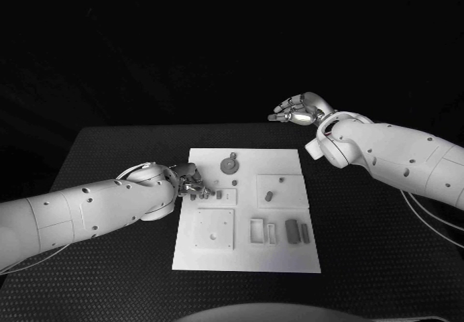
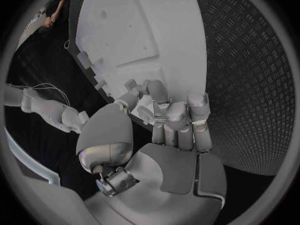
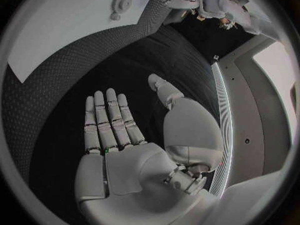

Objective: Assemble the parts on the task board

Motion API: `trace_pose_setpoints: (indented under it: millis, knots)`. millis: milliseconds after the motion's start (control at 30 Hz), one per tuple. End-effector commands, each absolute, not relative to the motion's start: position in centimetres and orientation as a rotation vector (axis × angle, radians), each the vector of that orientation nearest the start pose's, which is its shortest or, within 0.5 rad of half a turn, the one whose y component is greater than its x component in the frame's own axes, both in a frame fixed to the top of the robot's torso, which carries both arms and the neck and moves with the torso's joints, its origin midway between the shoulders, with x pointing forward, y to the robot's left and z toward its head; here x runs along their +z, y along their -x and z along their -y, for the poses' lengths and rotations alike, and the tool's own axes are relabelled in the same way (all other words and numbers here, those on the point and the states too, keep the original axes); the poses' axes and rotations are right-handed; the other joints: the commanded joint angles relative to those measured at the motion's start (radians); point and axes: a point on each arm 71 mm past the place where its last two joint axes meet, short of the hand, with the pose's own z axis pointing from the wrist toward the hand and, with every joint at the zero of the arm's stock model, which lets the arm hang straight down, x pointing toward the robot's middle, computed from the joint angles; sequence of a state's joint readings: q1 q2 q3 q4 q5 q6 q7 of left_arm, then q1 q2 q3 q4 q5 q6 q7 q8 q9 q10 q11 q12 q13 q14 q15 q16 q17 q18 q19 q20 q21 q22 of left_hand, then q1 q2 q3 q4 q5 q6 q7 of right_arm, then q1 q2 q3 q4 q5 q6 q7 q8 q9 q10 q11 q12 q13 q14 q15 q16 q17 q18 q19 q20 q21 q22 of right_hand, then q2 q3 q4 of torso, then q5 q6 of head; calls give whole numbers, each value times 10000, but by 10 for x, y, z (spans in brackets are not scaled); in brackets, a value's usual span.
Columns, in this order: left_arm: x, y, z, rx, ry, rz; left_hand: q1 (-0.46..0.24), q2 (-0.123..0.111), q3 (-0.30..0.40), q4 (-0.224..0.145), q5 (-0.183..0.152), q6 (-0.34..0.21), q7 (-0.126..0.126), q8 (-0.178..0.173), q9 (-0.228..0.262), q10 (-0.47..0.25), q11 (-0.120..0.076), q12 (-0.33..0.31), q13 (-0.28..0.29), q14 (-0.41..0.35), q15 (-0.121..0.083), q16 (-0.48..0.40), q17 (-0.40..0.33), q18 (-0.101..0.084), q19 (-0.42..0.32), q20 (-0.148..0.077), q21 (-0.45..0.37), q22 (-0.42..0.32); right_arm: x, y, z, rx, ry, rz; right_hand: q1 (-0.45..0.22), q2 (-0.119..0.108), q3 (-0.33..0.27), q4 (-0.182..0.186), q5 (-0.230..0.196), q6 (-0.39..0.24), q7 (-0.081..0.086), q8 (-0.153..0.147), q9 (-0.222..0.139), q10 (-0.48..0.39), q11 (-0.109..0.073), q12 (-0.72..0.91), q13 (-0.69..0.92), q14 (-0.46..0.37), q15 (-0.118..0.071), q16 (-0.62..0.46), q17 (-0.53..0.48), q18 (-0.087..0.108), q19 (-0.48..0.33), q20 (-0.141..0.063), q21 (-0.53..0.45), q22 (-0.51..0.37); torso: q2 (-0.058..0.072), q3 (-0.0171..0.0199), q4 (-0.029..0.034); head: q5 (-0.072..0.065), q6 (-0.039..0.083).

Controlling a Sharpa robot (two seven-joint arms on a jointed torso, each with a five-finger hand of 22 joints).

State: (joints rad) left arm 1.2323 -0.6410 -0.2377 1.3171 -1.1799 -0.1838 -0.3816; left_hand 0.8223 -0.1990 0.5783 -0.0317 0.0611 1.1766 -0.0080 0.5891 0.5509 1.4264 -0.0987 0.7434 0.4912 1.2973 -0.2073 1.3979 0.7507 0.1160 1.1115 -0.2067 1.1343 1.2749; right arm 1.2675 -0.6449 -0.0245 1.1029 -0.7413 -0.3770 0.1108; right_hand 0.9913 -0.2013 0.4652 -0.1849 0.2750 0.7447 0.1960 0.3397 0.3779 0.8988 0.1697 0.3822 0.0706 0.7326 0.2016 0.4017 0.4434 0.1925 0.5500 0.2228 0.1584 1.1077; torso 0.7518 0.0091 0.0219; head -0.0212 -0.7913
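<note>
Lying on black table [image 1: 116, 147]: task board [image 1: 290, 258].

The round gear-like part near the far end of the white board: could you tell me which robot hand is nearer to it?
Left. The left robot hand rests at the board's edge beside the round part; the right robot hand hangs open beyond the far corner.

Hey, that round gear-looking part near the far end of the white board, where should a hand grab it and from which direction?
Probably from straight above, fingers pinching across the rim of the round part. It lies flat on the task board, so its sides offer little to hold, and a small round part touches its far side. The open right hand hovers beyond the far edge.
</note>
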Motion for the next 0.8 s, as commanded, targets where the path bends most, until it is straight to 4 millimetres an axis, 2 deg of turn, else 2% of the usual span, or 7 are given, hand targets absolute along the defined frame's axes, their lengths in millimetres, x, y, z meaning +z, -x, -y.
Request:
trace_pose_setpoints:
  millis: [33, 67, 167, 267, 367, 533, 800]
  knots:
    - [-268, -500, -182, -3874, 1141, -20808, 13, -120, -12, 71, -52, -14, 16, 14, 1, -19, -53, 71, -8, -58, -12, 18, -1, 106, -43, -641, -67, 11, -164, -572, 232, 9067, -5191, -15413, -122, -3, -5, 78, 34, -52, 188, 39, -16, 16, 51, -41, -13, -81, 19, 62, -13, -121, 91, 12, -40, 9, 4, -5, -3, -7, 2]
    - [-268, -500, -181, -3884, 1170, -20789, 10, -124, -13, 76, -57, -14, 16, 14, 2, -19, -53, 72, -9, -59, -12, 18, -1, 106, -43, -641, -67, 11, -165, -572, 232, 9070, -5194, -15421, -122, -3, -5, 78, 34, -52, 188, 39, -16, 16, 51, -41, -13, -81, 19, 62, -13, -121, 91, 12, -40, 9, 4, -7, -4, -8, 0]
    - [-266, -501, -182, -3968, 1255, -20664, -695, -648, -147, 714, -123, -31, 18, 24, 17, -22, -50, 75, -10, -75, -12, 30, 12, 116, -51, -645, -92, -7, -166, -572, 232, 9069, -5206, -15435, -139, -7, -10, 92, 39, -57, 194, 37, -18, 12, 53, -43, -14, -87, 22, 62, -18, -122, 90, 13, -48, 12, -3, -10, 1, -16, -30]
    - [-263, -503, -182, -4058, 1506, -20499, -1187, -788, -448, 1092, -113, -81, 15, 39, 47, -49, -58, 79, -4, -117, -23, 39, 31, 153, -101, -667, -103, 2, -166, -571, 232, 9071, -5211, -15440, -142, -10, -11, 95, 42, -59, 196, 37, -19, 10, 54, -44, -14, -89, 22, 62, -20, -122, 89, 13, -51, 14, 1, -5, 2, -41, -43]
    - [-264, -504, -182, -4181, 1728, -20531, -1483, -854, -570, 1498, -114, -120, 3, 60, 80, -72, -75, 81, 0, -149, -44, 41, 46, 211, -145, -697, -116, 7, -166, -571, 232, 9069, -5214, -15441, -145, -14, -12, 98, 45, -61, 198, 36, -20, 7, 54, -46, -14, -93, 23, 62, -22, -122, 88, 13, -55, 16, 2, -3, -3, -31, -11]
    - [-264, -504, -183, -4315, 1938, -20572, -1496, -903, -687, 1920, -114, -182, -3, 89, 132, -99, -88, 89, 10, -180, -61, 41, 63, 285, -190, -713, -97, 35, -166, -571, 233, 9062, -5221, -15441, -146, -16, -11, 102, 50, -64, 200, 36, -21, 5, 55, -47, -15, -97, 24, 61, -25, -122, 87, 13, -60, 19, 6, 5, 0, -49, -9]
    - [-254, -510, -188, -4591, 2437, -20037, -881, -913, -1195, 2721, -121, -289, 12, 123, 215, -146, -72, 69, 2, -226, -48, -11, 71, 360, -276, -682, -75, 62, -167, -571, 233, 9050, -5234, -15445, -151, -21, -12, 109, 55, -67, 204, 36, -23, 2, 56, -49, -15, -102, 26, 61, -29, -123, 85, 13, -66, 23, 1, 4, 6, -71, 29]
